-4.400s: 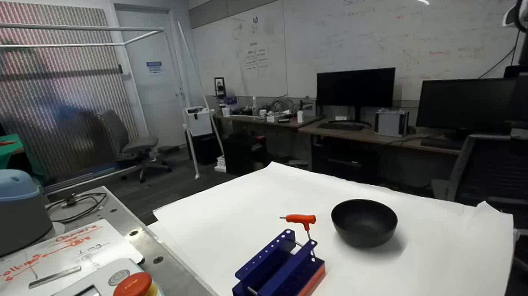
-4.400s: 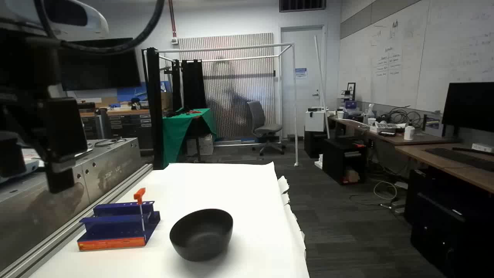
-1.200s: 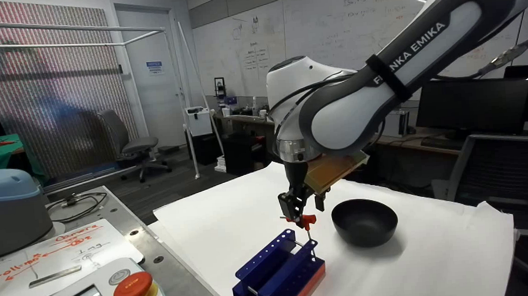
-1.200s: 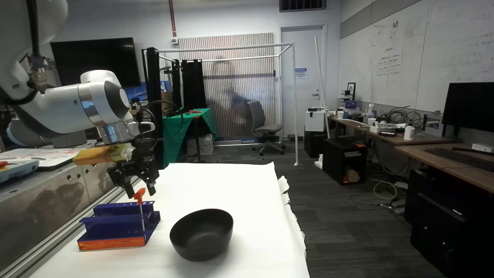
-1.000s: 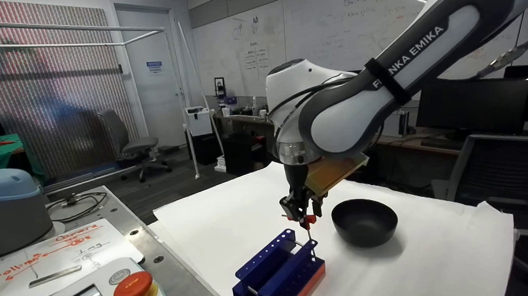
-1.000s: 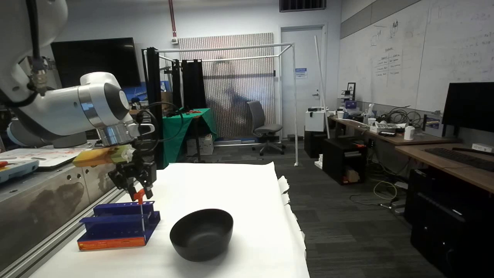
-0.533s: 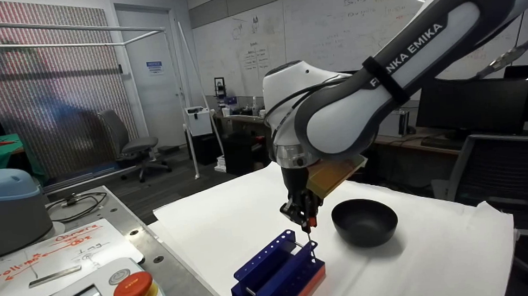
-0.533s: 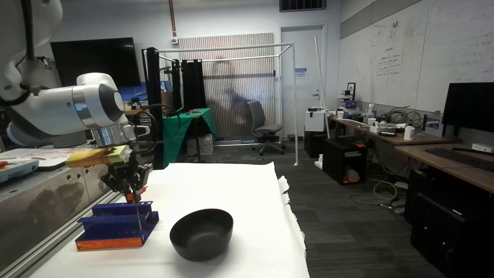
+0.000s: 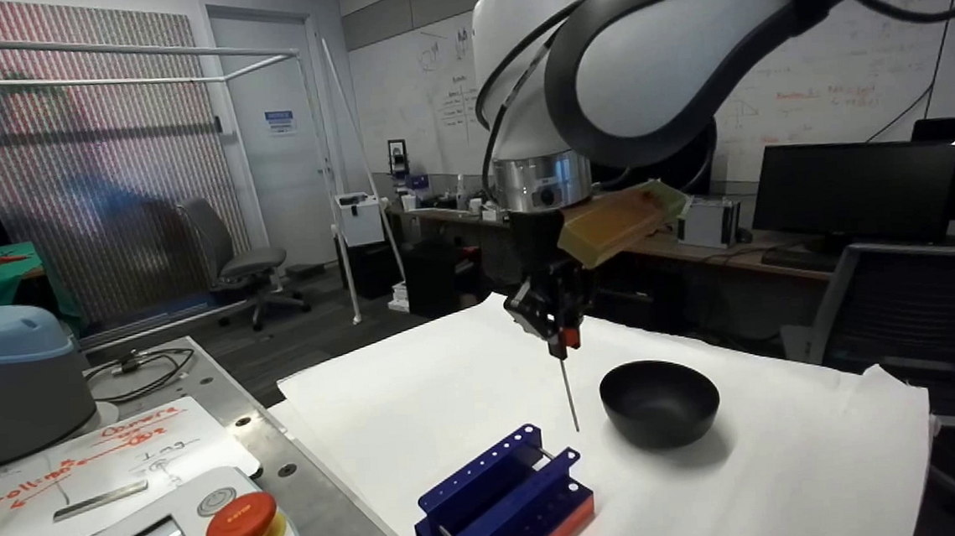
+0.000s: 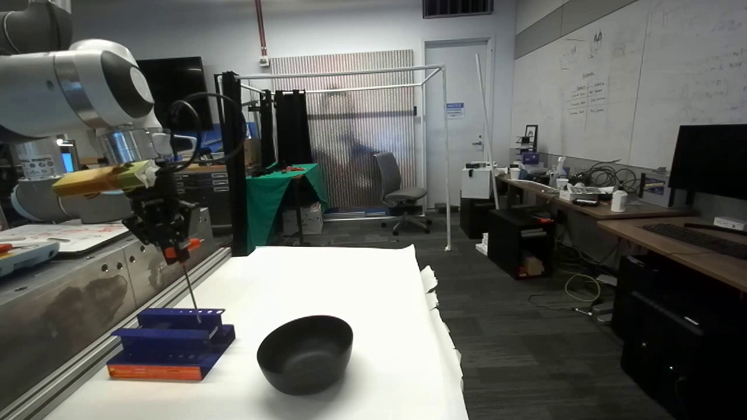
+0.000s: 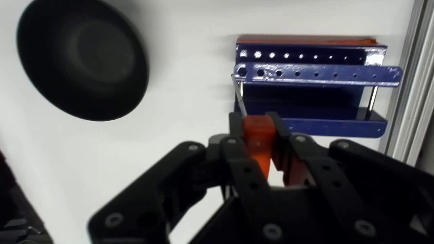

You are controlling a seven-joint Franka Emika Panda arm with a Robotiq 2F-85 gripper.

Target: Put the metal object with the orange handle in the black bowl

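One black bowl [image 9: 660, 411] and one blue rack [image 9: 521, 513] stand apart; one hand [image 11: 257, 126] grips one orange-handled tool [image 11: 259, 137].

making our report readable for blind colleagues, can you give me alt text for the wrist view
The pincer grips an orange-handled metal tool, its thin shaft seen across the left end of a perforated blue rack. At upper left, a black bowl, cropped by the picture's top edge, sits on a white surface.
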